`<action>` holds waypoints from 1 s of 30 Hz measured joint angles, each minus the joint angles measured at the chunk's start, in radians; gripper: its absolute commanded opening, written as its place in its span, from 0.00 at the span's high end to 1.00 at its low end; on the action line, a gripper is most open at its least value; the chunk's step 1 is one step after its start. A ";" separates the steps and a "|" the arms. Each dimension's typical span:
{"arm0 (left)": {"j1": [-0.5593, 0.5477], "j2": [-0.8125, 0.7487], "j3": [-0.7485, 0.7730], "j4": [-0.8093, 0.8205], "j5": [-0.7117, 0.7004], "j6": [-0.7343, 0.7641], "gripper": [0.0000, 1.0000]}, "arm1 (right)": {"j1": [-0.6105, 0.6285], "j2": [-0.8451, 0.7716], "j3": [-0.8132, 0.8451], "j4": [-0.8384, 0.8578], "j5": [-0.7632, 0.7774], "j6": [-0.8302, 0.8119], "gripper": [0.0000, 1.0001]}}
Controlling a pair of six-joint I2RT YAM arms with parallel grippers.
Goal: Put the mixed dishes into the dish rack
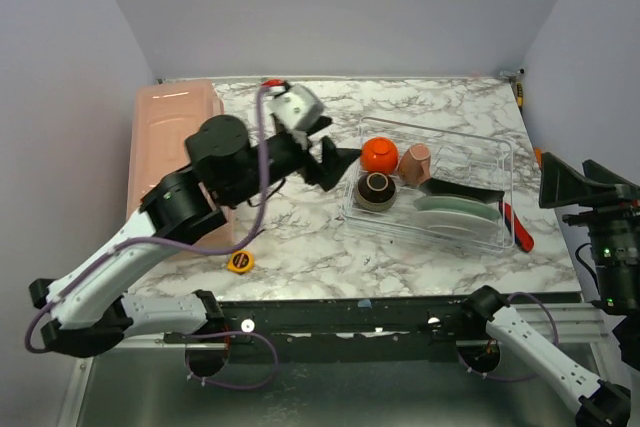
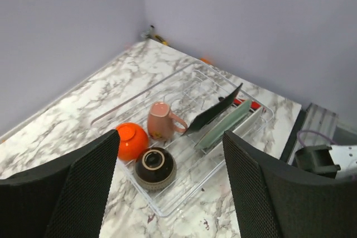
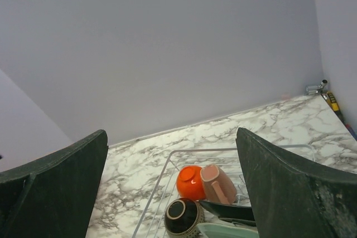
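Dish rack [image 1: 465, 157], long axis left-right, slightly skewed; left pincer [image 2: 170, 137] and right pincer [image 3: 172, 133] spread.

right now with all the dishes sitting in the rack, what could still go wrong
1. The left jaws stand open high above the table, well clear of the dish rack and the orange bowl. A careless move down could bump either one.
2. The teal plate and a dark plate lean tilted in the wire grid. A jolt to the rack might tip them flat.
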 measured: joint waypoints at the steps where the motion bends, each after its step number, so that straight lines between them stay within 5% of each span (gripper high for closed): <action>1: 0.001 -0.045 -0.027 0.011 -0.033 -0.009 0.21 | 0.000 -0.006 0.005 -0.007 0.005 0.000 0.00; 16: 0.001 -0.678 -0.383 0.189 -0.352 -0.179 0.14 | 0.000 -0.035 0.160 -0.112 0.041 0.054 0.00; 30: 0.001 -0.716 -0.373 0.191 -0.452 -0.207 0.13 | 0.000 -0.036 0.158 -0.148 0.060 0.060 0.00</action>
